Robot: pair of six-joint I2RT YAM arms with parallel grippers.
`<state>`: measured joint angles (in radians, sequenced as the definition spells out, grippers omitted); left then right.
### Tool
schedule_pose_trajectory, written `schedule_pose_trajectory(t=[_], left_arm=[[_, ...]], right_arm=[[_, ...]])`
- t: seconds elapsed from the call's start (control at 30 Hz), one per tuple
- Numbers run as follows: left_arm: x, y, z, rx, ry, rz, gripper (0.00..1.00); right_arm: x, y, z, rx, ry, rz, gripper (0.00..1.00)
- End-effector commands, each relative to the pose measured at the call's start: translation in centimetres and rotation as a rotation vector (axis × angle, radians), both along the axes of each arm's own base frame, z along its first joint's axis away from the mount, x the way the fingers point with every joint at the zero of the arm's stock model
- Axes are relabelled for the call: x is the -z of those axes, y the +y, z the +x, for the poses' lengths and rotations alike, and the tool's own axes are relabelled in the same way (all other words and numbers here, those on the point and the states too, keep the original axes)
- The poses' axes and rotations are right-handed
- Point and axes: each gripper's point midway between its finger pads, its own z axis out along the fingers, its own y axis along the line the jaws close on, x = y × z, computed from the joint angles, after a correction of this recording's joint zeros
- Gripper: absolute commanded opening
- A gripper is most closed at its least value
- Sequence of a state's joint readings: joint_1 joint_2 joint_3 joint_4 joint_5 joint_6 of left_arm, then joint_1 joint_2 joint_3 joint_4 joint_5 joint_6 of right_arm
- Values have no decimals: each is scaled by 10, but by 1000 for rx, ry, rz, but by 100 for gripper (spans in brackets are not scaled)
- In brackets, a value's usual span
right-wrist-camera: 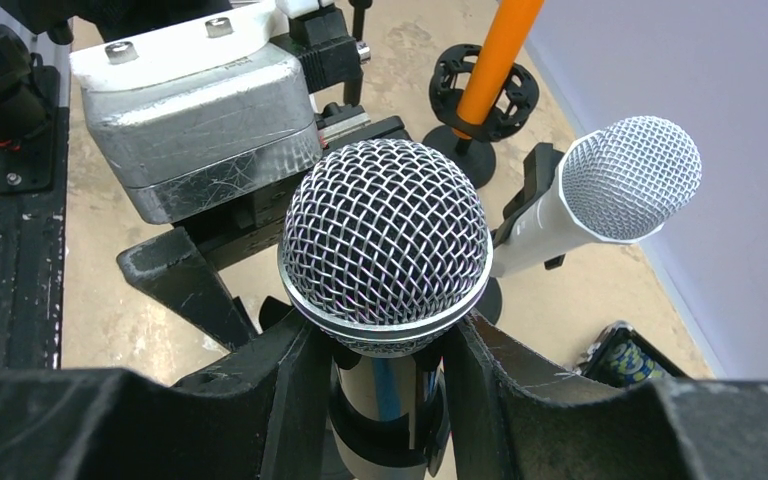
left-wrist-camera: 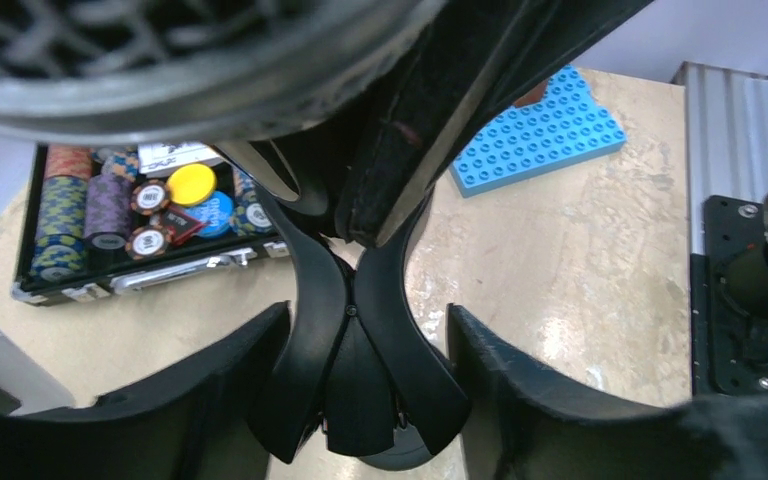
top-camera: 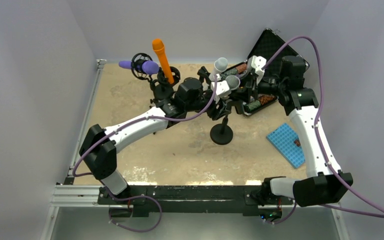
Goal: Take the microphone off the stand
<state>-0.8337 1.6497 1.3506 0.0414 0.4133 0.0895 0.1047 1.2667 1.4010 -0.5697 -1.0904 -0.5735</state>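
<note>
You are mid-extraction. Your left gripper (left-wrist-camera: 360, 375) has its opening jaws around the black forked clip of the stand (left-wrist-camera: 355, 350), not gripping it. Your right gripper (right-wrist-camera: 385, 400) grips the silver mesh-headed microphone (right-wrist-camera: 385, 245) by its body, just below the head. Next, lift it free, I judge.

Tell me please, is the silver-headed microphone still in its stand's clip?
In. The right wrist view shows the microphone seated in the black clip, hand fingers on either side.
</note>
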Motion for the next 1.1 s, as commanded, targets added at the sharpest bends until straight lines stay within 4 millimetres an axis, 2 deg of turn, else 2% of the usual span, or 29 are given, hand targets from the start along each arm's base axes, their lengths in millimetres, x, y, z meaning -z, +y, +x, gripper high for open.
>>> schedule_pose_trajectory(t=[0.0, 0.07, 0.1, 0.13, 0.23, 0.4, 0.43, 0.5, 0.57, 0.7, 0.87, 0.93, 0.97, 1.03, 1.07], left_arm=[[-42, -1, 21, -95, -99, -103, 68], [-54, -4, 25, -107, -105, -135, 79], [-60, -4, 26, -115, -102, -152, 95], [-65, -5, 27, -120, -100, -168, 99], [-70, -7, 23, -97, -85, -173, 96], [-47, -10, 11, -24, -42, -105, 68], [-41, -10, 10, -14, -37, -92, 66], [-28, -8, 6, 0, -24, -56, 73], [-16, -4, 7, -17, -16, -24, 84], [-8, 1, 11, -45, -27, 1, 86], [-13, -3, 10, -14, -8, -22, 68], [-15, -6, 5, 17, 10, -30, 56], [-15, -7, 3, 33, 18, -29, 47], [-14, -11, 1, 59, 32, -27, 1], [-14, -12, -1, 74, 41, -30, 0]], right_arm=[[-12, 3, -7, -5, 0, 31, 0], [-10, 2, -9, -3, 5, 28, 0], [-9, 2, -9, -2, 8, 26, 0], [-8, 2, -9, -1, 9, 23, 0], [-8, 2, -9, 1, 6, 21, 0], [-10, 2, -8, 5, 12, 32, 0], [-11, 3, -8, 2, 12, 36, 0], [-12, 3, -7, 2, 10, 37, 0], [-13, 3, -8, 2, 6, 35, 0], [-13, 3, -9, 0, 7, 36, 0], [-11, 2, -8, 8, 8, 33, 0], [-12, 2, -8, 10, 6, 31, 0], [-11, 2, -8, 9, 5, 30, 0], [-10, 1, -9, 12, 5, 26, 0], [-9, 1, -9, 12, 6, 25, 0]])
